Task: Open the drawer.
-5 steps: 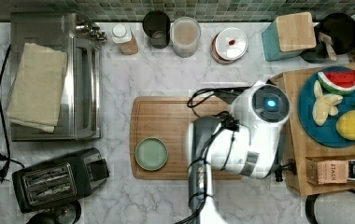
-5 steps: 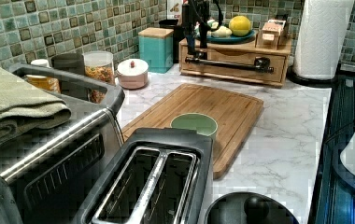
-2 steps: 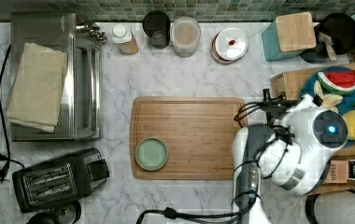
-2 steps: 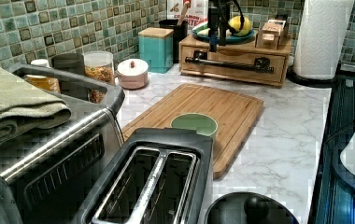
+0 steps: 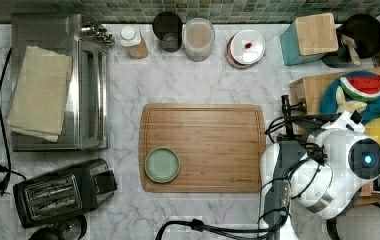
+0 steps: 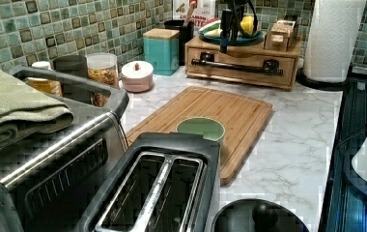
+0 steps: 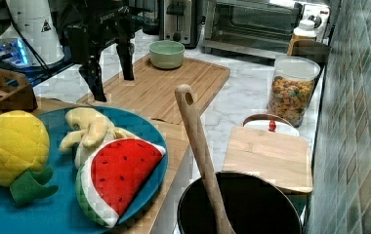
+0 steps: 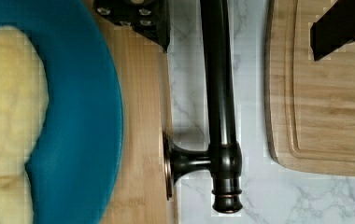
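At the top view's right end of the bench, I have the gripper hanging over the front edge of the small wooden cabinet. The fingers are spread wide. In the wrist view one sits over the cabinet top and the other over the cutting board, with the black bar handle running between them. In the left view the fingertips are above the handle and not touching it.

The drawer fills the cabinet's front face and looks closed, flush with the cabinet sides in the left view. Its handle stands off the front on dark posts.

Room is tight on the pull side. Only a narrow strip of marble separates the handle from the cutting board's grooved edge in the wrist view. The green bowl sits on the board's far corner, well apart from the handle. Behind the fingers, the blue plate comes close to the cabinet's front edge. In the left view, a paper towel roll stands just beside the cabinet.

For writing, I can see a warning triangle sticker on the white base. The printed box by the tiled wall has red lettering that I cannot read.
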You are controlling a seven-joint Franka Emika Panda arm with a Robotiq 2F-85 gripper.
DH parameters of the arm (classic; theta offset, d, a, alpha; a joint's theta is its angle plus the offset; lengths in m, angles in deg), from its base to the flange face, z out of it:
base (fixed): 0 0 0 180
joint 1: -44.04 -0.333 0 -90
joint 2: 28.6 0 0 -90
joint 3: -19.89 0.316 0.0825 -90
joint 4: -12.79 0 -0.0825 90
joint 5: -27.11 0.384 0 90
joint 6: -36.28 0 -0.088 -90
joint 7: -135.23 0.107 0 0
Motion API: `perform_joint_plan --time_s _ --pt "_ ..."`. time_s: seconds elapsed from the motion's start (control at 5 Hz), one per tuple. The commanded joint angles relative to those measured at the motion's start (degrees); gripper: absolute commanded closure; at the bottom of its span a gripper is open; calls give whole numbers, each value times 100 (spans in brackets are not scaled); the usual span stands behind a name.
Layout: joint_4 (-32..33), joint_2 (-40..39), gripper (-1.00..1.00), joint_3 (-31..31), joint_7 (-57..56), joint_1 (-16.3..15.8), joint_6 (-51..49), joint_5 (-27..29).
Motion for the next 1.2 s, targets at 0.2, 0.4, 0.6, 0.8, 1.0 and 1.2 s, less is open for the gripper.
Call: perform_joint_plan --time_s 0.2,0.4,0.6,0.8,1.0,1.2 --pt "798 93 -100 156 19 -245 707 161" --pt "942 -291 -100 207 -738 -144 1348 896" --pt "1094 -612 -100 328 -718 -69 1992 897" --pt "1110 -939 -100 540 -1071 125 2280 1431" --pt "1273 -1005 -100 769 -1145 230 2622 1731" --pt "1283 -883 -100 554 -768 -18 2499 1397"
